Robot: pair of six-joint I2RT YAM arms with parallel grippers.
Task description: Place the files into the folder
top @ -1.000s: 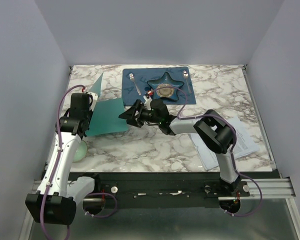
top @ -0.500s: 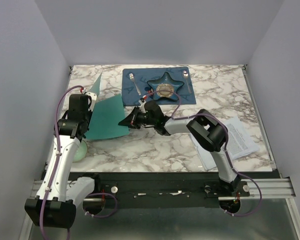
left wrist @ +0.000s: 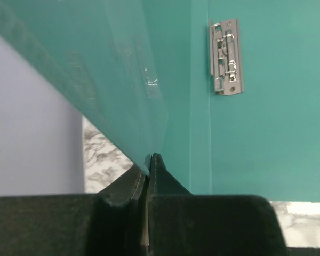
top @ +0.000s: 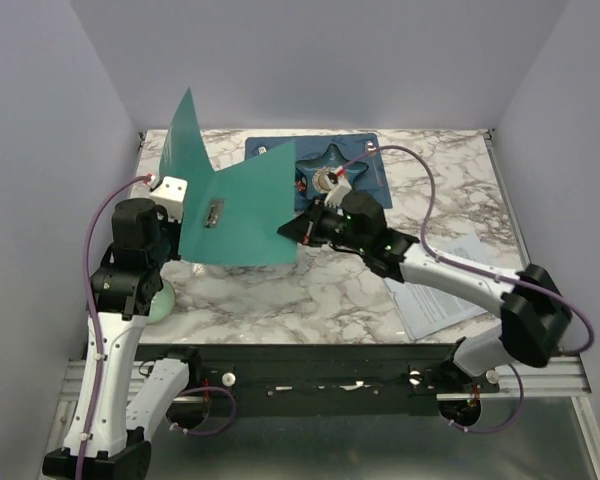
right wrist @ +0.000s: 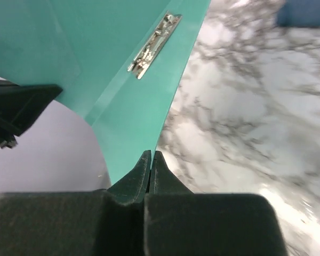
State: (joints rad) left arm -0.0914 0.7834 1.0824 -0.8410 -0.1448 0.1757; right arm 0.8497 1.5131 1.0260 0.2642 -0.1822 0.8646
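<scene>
The teal folder (top: 245, 205) hangs open above the table's left half, its silver clip (top: 215, 212) facing up. My left gripper (top: 183, 228) is shut on the lower edge of the left cover (left wrist: 122, 80), near the spine. The clip (left wrist: 225, 56) shows on the other cover. My right gripper (top: 286, 232) is shut on the right cover's lower corner (right wrist: 138, 133), and the clip (right wrist: 153, 45) shows beyond its fingertips. The files (top: 460, 285), white printed sheets, lie flat on the marble at the right, partly under my right arm.
A dark blue placemat (top: 270, 160) with a star dish (top: 332, 172) and a spoon (top: 372, 155) lies at the back, just behind the folder. A pale green round object (top: 160, 300) sits by the left arm. Grey walls close in the left, back and right.
My right gripper has shut on the folder's corner. Both arms have lifted the folder off the table and spread it open. The right arm has moved back to the right.
</scene>
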